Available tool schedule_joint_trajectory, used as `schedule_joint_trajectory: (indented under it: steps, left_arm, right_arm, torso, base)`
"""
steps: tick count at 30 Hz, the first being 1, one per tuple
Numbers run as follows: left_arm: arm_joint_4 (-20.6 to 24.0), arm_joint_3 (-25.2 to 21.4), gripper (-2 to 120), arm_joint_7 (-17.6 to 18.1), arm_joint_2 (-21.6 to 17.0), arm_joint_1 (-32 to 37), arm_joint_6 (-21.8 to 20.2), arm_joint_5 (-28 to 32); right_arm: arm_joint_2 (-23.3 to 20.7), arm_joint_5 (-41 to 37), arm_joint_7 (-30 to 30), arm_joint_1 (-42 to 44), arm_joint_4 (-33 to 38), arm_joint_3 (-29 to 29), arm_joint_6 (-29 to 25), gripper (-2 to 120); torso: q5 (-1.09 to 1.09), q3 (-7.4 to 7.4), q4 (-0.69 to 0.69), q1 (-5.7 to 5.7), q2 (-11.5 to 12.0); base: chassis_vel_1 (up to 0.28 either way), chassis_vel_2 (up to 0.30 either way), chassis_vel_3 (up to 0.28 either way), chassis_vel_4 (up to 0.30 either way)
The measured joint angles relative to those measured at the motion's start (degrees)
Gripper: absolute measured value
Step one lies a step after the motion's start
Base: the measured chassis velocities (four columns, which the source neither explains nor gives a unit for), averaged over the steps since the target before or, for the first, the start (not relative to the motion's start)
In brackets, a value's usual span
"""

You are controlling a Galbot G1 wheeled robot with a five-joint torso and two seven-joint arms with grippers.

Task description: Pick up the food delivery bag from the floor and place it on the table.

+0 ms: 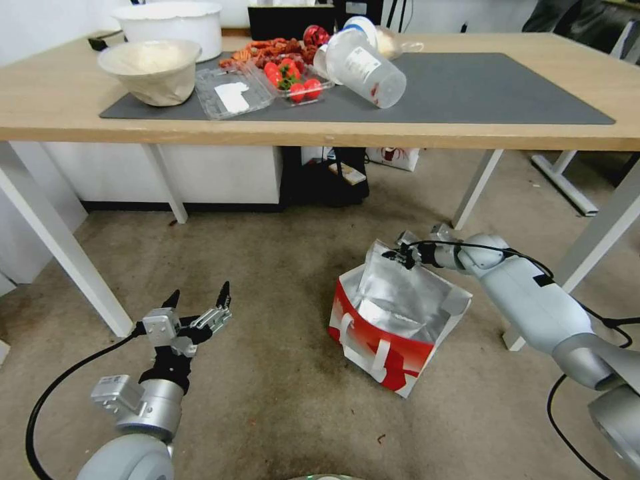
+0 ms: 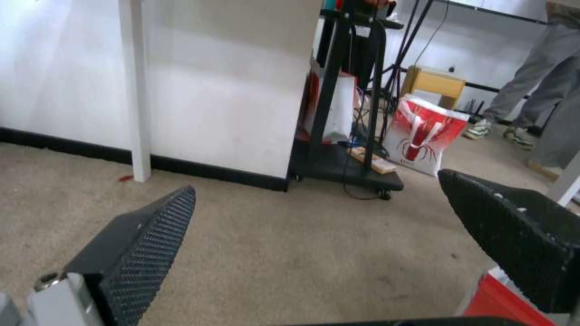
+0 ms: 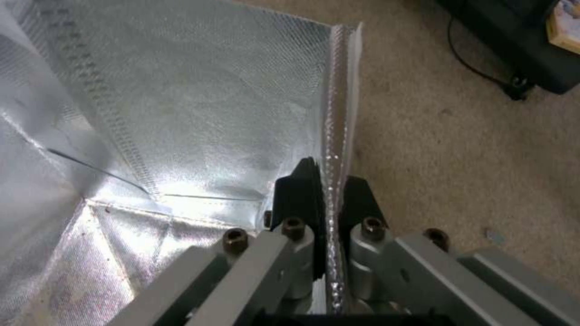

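Observation:
The food delivery bag [image 1: 393, 320] stands on the floor [image 1: 267, 267] in front of the table [image 1: 60, 100], red and white outside with its silver foil lining open upward. My right gripper [image 1: 402, 255] is at the bag's far top edge, shut on the foil rim [image 3: 335, 136], which passes between the two black fingers [image 3: 302, 190]. My left gripper [image 1: 199, 297] hovers low over the carpet to the bag's left, open and empty, its ribbed pads [image 2: 151, 240] wide apart. A red corner of the bag [image 2: 501, 303] shows beside one pad.
The table's dark grey mat [image 1: 467, 87] carries bowls [image 1: 150, 67], a tomato tray [image 1: 293, 80] and a tipped plastic cup [image 1: 367, 67] on its left half. White table legs [image 1: 60, 247] flank the bag. A black cart [image 2: 350, 158] and a second red-and-white bag [image 2: 423, 136] sit under the table.

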State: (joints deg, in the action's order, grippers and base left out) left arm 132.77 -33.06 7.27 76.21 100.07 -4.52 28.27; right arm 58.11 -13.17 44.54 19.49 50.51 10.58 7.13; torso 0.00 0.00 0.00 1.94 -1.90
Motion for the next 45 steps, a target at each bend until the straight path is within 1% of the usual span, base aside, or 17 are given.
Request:
schedule_joint_trajectory:
  steps: [8,13,21,22,25,26,28,30,33,34,36,37,38,40,41,43,45]
  left_arm:
    - [0.3,-0.56,100,0.06,-0.19,0.08,0.0,0.34]
    - [0.49,-0.57,100,0.18,-0.15,0.16,0.01,0.35]
    - [1.13,-0.46,100,0.25,-0.05,0.26,0.09,0.28]
    - [1.13,-0.46,100,0.25,-0.05,0.26,0.09,0.28]
    - [1.53,-0.33,100,0.25,0.05,0.37,0.1,0.21]
    - [1.53,-0.33,100,0.25,0.05,0.37,0.1,0.21]
    - [1.83,-0.29,100,0.26,0.08,0.56,0.12,0.18]
    - [1.92,-0.29,100,0.26,0.09,0.63,0.16,0.16]
    - [2.27,-0.27,100,0.18,0.12,0.9,0.25,0.11]
    - [2.27,-0.27,100,0.18,0.12,0.9,0.25,0.11]
    - [2.45,-0.18,100,0.1,0.18,1.08,0.34,0.09]
    - [2.45,-0.18,100,0.1,0.18,1.08,0.34,0.09]
    - [2.54,-0.12,100,0.07,0.19,1.11,0.36,0.08]
    - [2.63,0.24,100,0.01,0.2,1.15,0.46,0.0]
    - [2.63,0.24,100,0.01,0.2,1.15,0.46,0.0]
    - [2.64,0.69,100,-0.03,0.3,1.17,0.63,-0.21]
    - [2.64,1.2,100,-0.06,0.4,1.17,0.76,-0.55]
  right_arm:
    - [-1.31,-2.49,0.96,0.76,1.97,-0.26,-0.05,0]
    - [-2.56,-3.76,3.2,2.18,3.89,-1.68,-0.91,0]
    - [-7.91,-8.35,5.52,7.61,12.43,-5.29,-1.67,0]
    - [-7.91,-8.35,5.52,7.61,12.43,-5.29,-1.67,0]
    - [-10.73,-10.57,6.99,10.32,16.59,-7.36,-1.48,0]
    - [-10.73,-10.57,6.99,10.32,16.59,-7.36,-1.48,0]
    - [-12.91,-11.86,8.06,12.75,19.74,-9.46,-1.47,0]
    - [-13.79,-12.51,8.41,13.83,21.11,-10.49,-1.38,0]
    - [-16.45,-15.33,9.11,18.13,25.85,-14.66,-0.49,0]
    - [-16.45,-15.33,9.11,18.13,25.85,-14.66,-0.49,0]
    - [-18.14,-17.09,10.18,22.45,29.35,-18.66,0.0,0]
    - [-18.14,-17.09,10.18,22.45,29.35,-18.66,0.0,0]
    - [-18.61,-17.5,10.57,24.0,30.3,-20.01,0.02,0]
    - [-19.95,-19.64,10.96,29.54,33.48,-24.44,0.02,0]
    - [-19.95,-19.64,10.96,29.54,33.48,-24.44,0.02,0]
    - [-21.28,-22.95,8.42,34.92,36.96,-27.36,-0.16,0]
    - [-22.75,-27.4,2.6,40.18,41.4,-29.6,-0.41,0]
  torso:
    - [0.0,0.0,0.0,0.0,0.0]
    - [0.0,0.0,0.0,0.0,0.0]
    - [0.0,0.0,0.0,0.01,0.0]
    - [0.0,0.0,0.0,0.01,0.0]
    - [0.01,0.0,0.0,0.01,0.0]
    - [0.01,0.0,0.0,0.01,0.0]
    - [0.0,0.0,-0.01,0.02,0.0]
    - [0.01,0.0,-0.01,0.01,0.0]
    - [-0.01,-0.01,0.0,0.01,0.0]
    - [-0.01,-0.01,0.0,0.01,0.0]
    - [0.01,-0.01,0.0,0.01,0.0]
    - [0.01,-0.01,0.0,0.01,0.0]
    - [0.0,-0.01,0.01,0.01,0.0]
    - [0.01,-0.01,0.0,0.01,0.0]
    - [0.01,-0.01,0.0,0.01,0.0]
    - [0.01,-0.01,-0.02,0.01,0.0]
    - [0.01,-0.01,-0.01,0.01,0.0]
  base:
    - [0.0,0.0,0.0,0.0]
    - [0.0,0.0,0.0,0.0]
    - [0.0,0.0,0.0,0.0]
    - [0.0,0.0,0.0,0.0]
    - [0.0,0.0,0.0,0.0]
    - [0.0,0.0,0.0,0.0]
    - [0.0,0.0,0.0,0.0]
    - [0.0,0.0,0.0,0.0]
    - [0.0,0.0,0.0,0.0]
    - [0.0,0.0,0.0,0.0]
    - [0.0,0.0,0.0,0.0]
    - [0.0,0.0,0.0,0.0]
    - [0.0,0.0,0.0,0.0]
    - [0.0,0.0,0.0,0.0]
    - [0.0,0.0,0.0,0.0]
    - [0.0,0.0,0.0,0.0]
    - [0.0,0.0,0.0,0.0]
